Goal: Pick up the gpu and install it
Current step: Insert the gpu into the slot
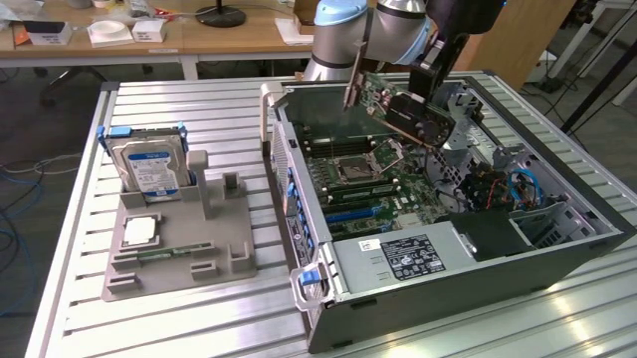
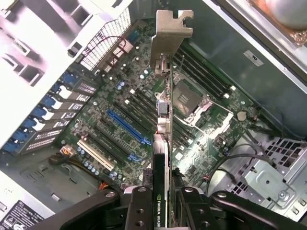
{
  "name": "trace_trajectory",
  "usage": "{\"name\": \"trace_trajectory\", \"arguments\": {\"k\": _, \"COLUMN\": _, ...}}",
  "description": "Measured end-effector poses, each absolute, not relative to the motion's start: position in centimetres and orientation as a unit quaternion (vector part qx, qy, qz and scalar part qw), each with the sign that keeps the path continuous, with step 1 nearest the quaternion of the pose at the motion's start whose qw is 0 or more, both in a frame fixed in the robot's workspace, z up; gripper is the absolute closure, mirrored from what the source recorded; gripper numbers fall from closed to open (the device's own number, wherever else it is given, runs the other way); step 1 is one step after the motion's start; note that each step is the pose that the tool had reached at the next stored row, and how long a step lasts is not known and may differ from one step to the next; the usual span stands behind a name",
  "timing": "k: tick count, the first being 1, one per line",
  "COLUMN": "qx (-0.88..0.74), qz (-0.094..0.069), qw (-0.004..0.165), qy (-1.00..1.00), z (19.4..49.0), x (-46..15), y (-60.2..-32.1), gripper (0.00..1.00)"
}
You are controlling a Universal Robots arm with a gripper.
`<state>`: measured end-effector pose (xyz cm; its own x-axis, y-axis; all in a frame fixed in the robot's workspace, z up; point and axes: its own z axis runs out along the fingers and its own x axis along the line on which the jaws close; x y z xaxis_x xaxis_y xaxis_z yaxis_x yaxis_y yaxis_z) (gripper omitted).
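Gripper (image 2: 165, 197) holds the gpu (image 1: 410, 115) tilted above the computer case (image 1: 478, 292).

Thin black-and-green gpu (image 1: 410, 113), tilted, aloft above the motherboard (image 1: 398, 190)

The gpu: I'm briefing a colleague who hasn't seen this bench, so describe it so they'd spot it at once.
Find the open computer case on the slatted table, at the exterior view's right. Above its motherboard the gripper holds the gpu in the air. Unlike the blue-labelled hard drive standing in the grey holder, it is a slim green-and-black card with a silver end bracket.
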<state>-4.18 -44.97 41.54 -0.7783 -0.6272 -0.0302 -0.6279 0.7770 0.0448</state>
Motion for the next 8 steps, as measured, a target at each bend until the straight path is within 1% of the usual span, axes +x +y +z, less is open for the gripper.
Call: {"name": "trace_trajectory", "arguments": {"k": 8, "qx": -0.367, "qz": 0.026, "qw": 0.006, "qy": 0.93, "z": 41.54, "x": -4.18, "y": -44.97, "gripper": 0.74}}
